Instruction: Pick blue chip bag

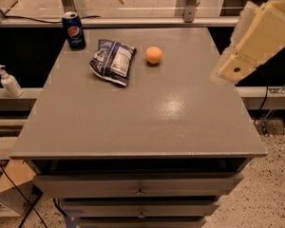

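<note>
Crinkly foil blue chip bag [112, 61] lies at back-left of flat grey counter [133, 122]
Round orange ball [154, 55] just right of it, Pepsi can [74, 30] near back-left corner. Cream blocky pincer [237, 68] hangs over right edge, well apart from bag w/ smooth shiny top between; can't tell if it's open or shut

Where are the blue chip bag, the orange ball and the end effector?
blue chip bag [114, 61], camera view, white panel.
orange ball [154, 55], camera view, its centre.
end effector [232, 70], camera view, lower tip, far right.
</note>
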Controlling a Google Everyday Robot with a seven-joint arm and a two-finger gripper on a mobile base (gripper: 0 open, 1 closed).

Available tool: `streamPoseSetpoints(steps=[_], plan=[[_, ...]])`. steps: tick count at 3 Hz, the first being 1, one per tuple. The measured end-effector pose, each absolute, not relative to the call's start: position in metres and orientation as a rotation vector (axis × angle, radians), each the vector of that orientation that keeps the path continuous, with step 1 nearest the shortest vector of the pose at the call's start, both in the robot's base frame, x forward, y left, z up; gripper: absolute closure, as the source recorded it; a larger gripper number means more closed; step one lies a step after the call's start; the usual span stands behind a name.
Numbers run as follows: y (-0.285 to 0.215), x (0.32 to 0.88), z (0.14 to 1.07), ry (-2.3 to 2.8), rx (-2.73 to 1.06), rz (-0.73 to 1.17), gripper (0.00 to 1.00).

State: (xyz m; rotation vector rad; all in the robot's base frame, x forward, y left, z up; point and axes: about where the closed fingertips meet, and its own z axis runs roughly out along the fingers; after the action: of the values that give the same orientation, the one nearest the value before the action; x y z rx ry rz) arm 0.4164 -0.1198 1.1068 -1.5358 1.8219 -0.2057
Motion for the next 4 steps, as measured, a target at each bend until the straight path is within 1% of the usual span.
streamPoseSetpoints(steps=[4], plan=[[-0.1196,0.4167,1.1066,1.822,-1.536,-0.205,0.00]])
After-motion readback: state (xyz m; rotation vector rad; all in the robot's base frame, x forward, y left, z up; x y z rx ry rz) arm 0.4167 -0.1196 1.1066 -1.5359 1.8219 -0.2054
